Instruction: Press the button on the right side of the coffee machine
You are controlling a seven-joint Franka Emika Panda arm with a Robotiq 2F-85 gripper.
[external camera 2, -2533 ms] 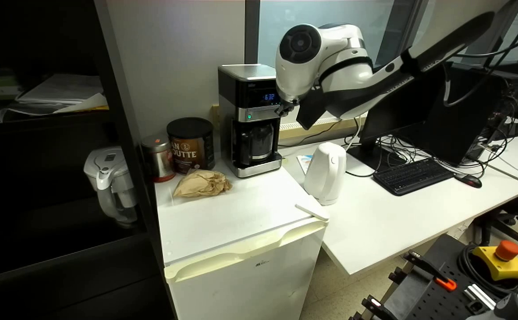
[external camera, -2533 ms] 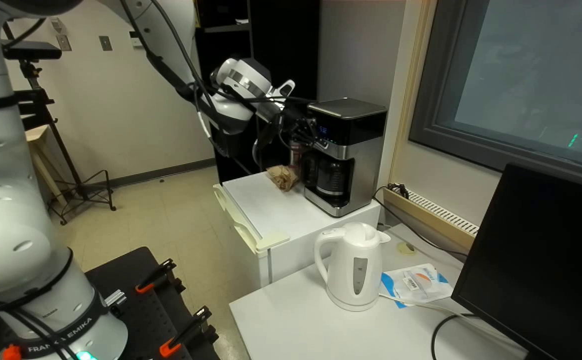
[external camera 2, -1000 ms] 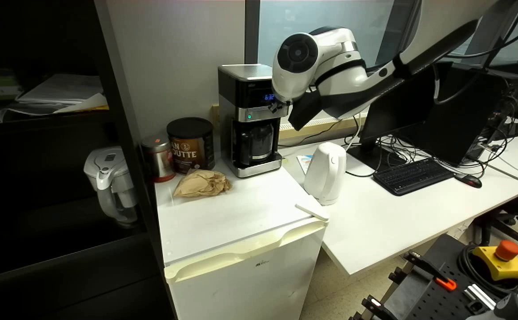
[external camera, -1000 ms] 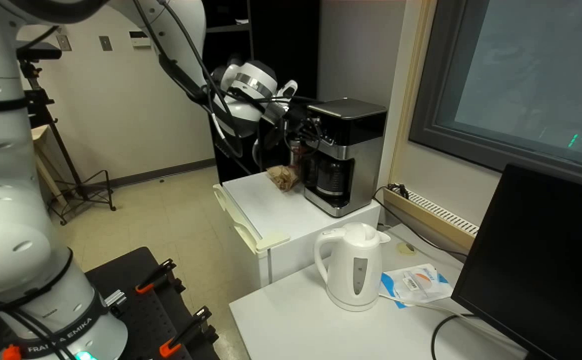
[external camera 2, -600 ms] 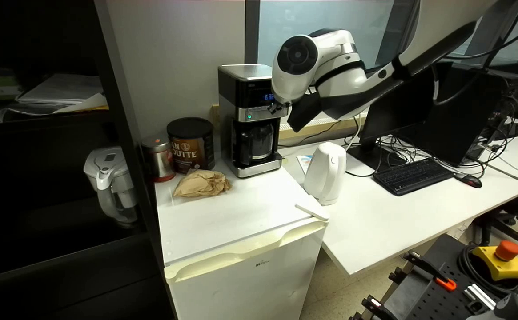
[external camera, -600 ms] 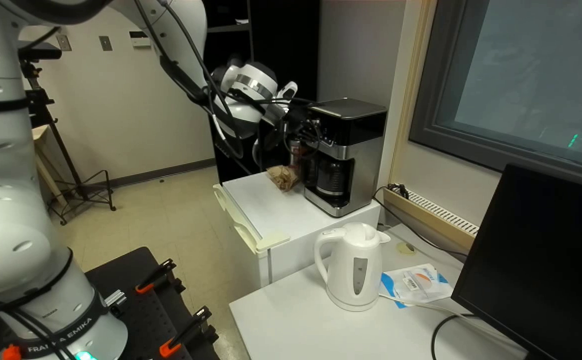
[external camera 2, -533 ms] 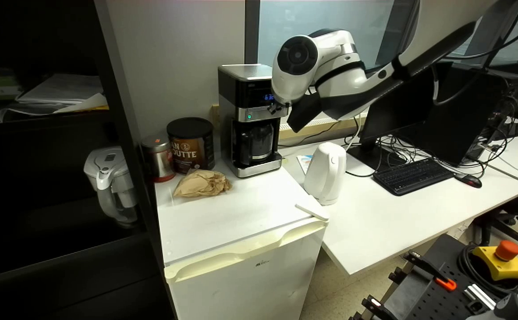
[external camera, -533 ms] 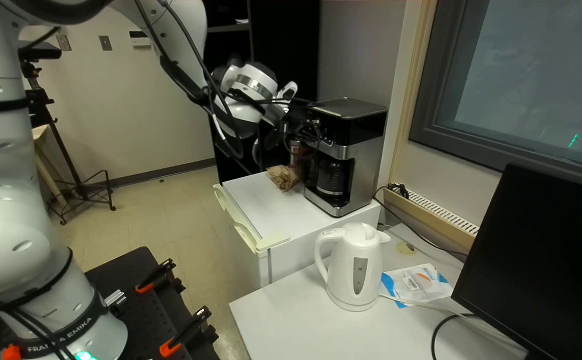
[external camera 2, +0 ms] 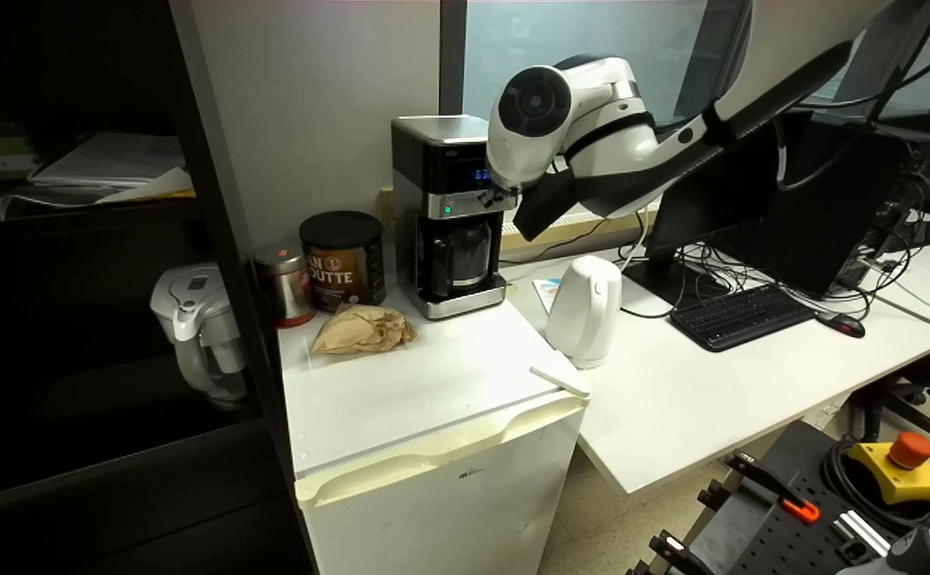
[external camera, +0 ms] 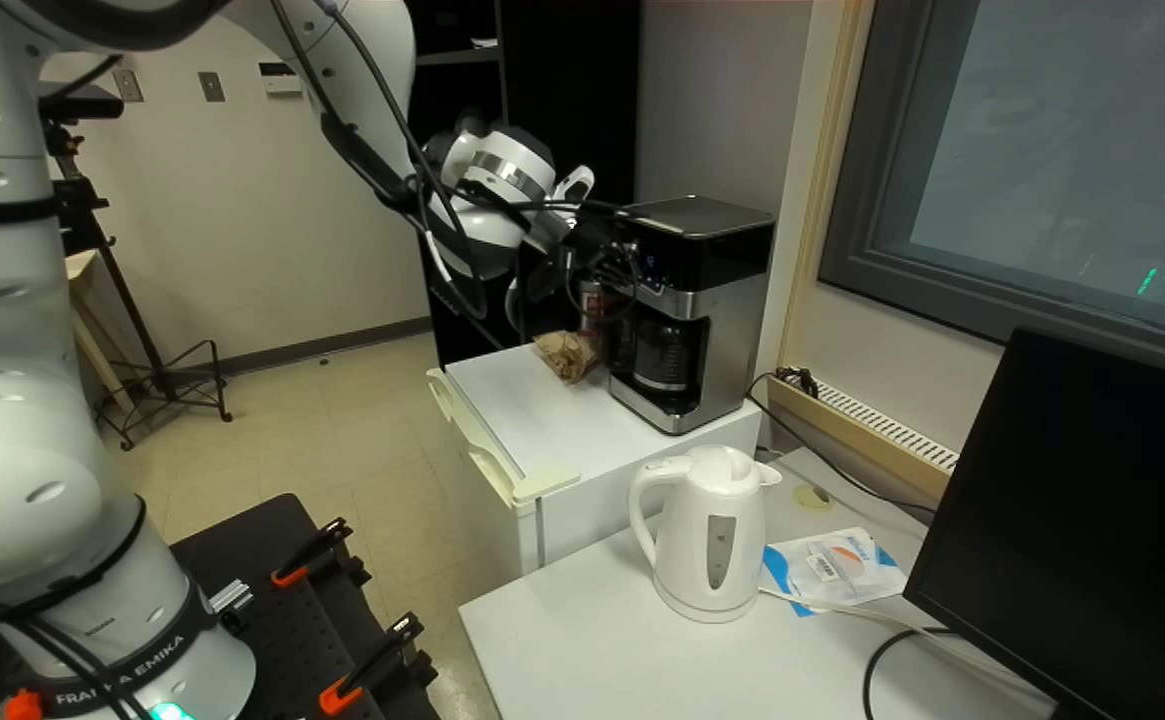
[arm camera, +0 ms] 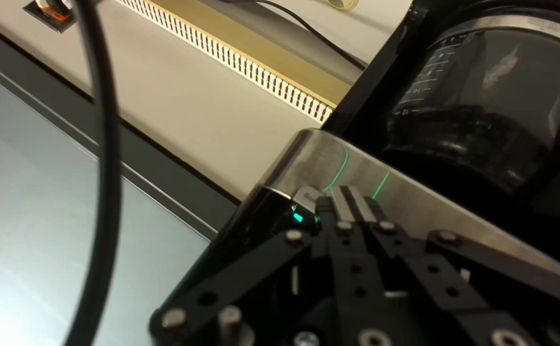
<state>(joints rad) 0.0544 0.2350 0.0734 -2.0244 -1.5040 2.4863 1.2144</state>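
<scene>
The coffee machine, black with a steel band, stands on the white fridge in both exterior views (external camera: 727, 340) (external camera 2: 413, 180). Its dark glass carafe (external camera 2: 468, 255) is inside. A small green light (external camera 2: 448, 209) glows at the band's left. The blue clock display (external camera 2: 480, 175) is partly behind the arm. My gripper (arm camera: 352, 204) is shut and empty, its fingertips close before the steel band (arm camera: 424, 211) on the right. In the wrist view a small grey button (arm camera: 307, 197) lies just left of the fingertips, by a green lit mark (arm camera: 297, 217). I cannot tell whether the fingertips touch the machine.
A white kettle (external camera: 707, 540) stands on the lower desk near a monitor (external camera: 1072, 520). A crumpled paper bag (external camera 2: 363, 329), a coffee can (external camera 2: 343, 259) and a metal canister (external camera 2: 286, 283) stand left of the machine. A black shelf (external camera 2: 229, 239) borders the fridge.
Over the last 2.5 seconds my gripper has barely moved. In the last half second the arm has lowered only slightly.
</scene>
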